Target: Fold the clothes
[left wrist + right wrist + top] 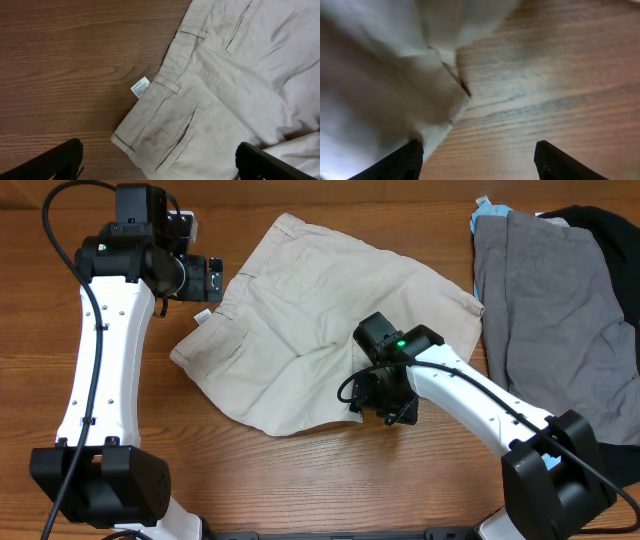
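Right gripper (pixel 385 408) is partly open, the shorts (pixel 300 320) lying at one finger (pixel 402 160), while left gripper (pixel 212 277) is hanging wide open, waistband (pixel 170 70) just ahead.

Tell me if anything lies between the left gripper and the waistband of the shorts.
Nothing visible does. The left gripper hangs open near the waistband of the shorts, with only bare table beside it. The pile of other clothes lies far off toward the table's right side.
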`<state>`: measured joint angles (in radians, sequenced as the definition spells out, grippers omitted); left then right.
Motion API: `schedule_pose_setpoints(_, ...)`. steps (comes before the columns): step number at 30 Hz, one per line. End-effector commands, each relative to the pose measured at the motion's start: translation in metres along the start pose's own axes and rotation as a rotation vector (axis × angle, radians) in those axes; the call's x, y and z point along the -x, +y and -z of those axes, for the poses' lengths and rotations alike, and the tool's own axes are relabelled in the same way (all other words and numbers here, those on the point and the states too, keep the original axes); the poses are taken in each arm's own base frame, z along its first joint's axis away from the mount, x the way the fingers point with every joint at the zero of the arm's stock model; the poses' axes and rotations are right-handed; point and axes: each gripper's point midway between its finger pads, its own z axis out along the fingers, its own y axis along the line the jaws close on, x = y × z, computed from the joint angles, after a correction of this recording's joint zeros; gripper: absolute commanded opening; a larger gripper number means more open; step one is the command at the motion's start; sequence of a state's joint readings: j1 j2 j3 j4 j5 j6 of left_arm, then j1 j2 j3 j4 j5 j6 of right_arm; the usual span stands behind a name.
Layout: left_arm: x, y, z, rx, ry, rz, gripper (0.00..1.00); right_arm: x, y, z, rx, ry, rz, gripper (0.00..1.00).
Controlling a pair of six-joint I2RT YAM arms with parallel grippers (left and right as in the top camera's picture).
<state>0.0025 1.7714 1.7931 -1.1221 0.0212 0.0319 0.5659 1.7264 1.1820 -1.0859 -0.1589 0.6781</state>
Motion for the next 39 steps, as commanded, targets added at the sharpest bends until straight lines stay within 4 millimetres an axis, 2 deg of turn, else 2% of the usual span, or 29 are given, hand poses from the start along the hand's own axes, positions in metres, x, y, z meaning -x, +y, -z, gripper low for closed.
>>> schedule_pose_setpoints(1, 0.005, 0.003, 0.001, 0.005, -0.011, 0.013, 1.00, 0.001, 0.006, 0.001, 0.029, -0.010, 0.087, 0.75)
schedule_pose_setpoints(5, 0.005, 0.003, 0.001, 0.005, -0.011, 0.013, 1.00, -0.006, 0.014, -0.001, 0.029, -0.011, 0.221, 0.75)
schedule_pose_setpoints(11, 0.004, 0.002, 0.001, 0.005, -0.008, 0.013, 1.00, -0.003, 0.044, -0.006, 0.096, -0.085, 0.319, 0.76)
schedule_pose_setpoints(15, 0.003, 0.002, 0.001, 0.004, -0.004, 0.014, 1.00, -0.002, 0.041, -0.025, 0.115, -0.106, 0.339, 0.76)
schedule_pose_setpoints(19, 0.003, 0.002, 0.001, 0.004, -0.003, 0.013, 1.00, -0.011, 0.035, -0.040, 0.130, -0.073, 0.340, 0.75)
schedule_pose_setpoints(22, 0.003, 0.002, 0.001, 0.004, -0.004, 0.014, 1.00, -0.012, 0.033, -0.041, 0.127, -0.070, 0.339, 0.74)
schedule_pose_setpoints(27, 0.003, 0.002, 0.001, 0.004, -0.004, 0.013, 1.00, -0.009, 0.037, -0.041, 0.141, -0.085, 0.349, 0.66)
schedule_pose_setpoints(33, 0.005, 0.002, 0.001, 0.004, -0.013, 0.013, 1.00, -0.013, 0.049, -0.044, 0.218, -0.070, 0.375, 0.64)
schedule_pose_setpoints(39, 0.005, 0.001, 0.001, -0.004, -0.013, 0.013, 1.00, -0.011, 0.045, -0.050, 0.204, -0.057, 0.361, 0.59)
